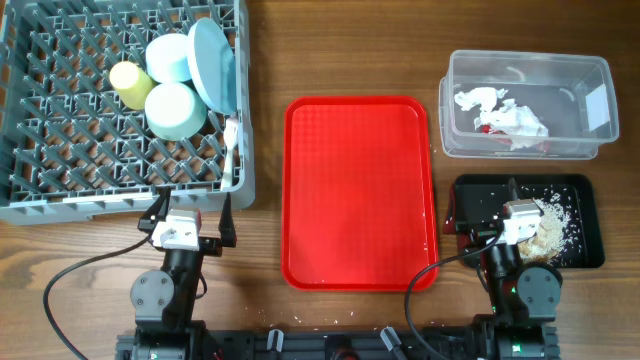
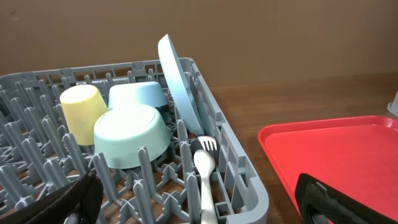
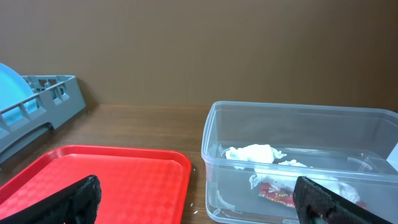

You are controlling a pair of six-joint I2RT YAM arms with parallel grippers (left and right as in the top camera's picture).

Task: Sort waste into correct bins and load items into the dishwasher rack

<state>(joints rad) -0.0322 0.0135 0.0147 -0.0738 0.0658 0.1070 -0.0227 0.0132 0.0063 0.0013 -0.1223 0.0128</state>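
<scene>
Sorting looks finished: plate (image 1: 213, 65), bowls (image 1: 173, 108), cup (image 1: 128, 82), fork (image 2: 208, 144) and spoon (image 2: 204, 171) sit in the rack (image 1: 40, 205) ahead of the left gripper's (image 1: 193, 212) wide, empty jaws, while napkins (image 1: 500, 110) and wrapper (image 3: 277, 194) lie in the clear tub (image 1: 530, 58) beyond the right gripper's (image 1: 508, 212) equally spread, empty jaws, with the scraps (image 1: 555, 225) in the black tray (image 1: 470, 190) beneath them.

Overhead straight down, left wrist low at rack (image 2: 239, 163), right wrist low facing tub (image 3: 373, 140), both sharing red tray (image 3: 112, 177)

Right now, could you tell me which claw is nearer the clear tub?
Right. The right claw is over the black tray, beside the clear tub; the left claw is beyond the red tray, at the dishwasher rack.
</scene>
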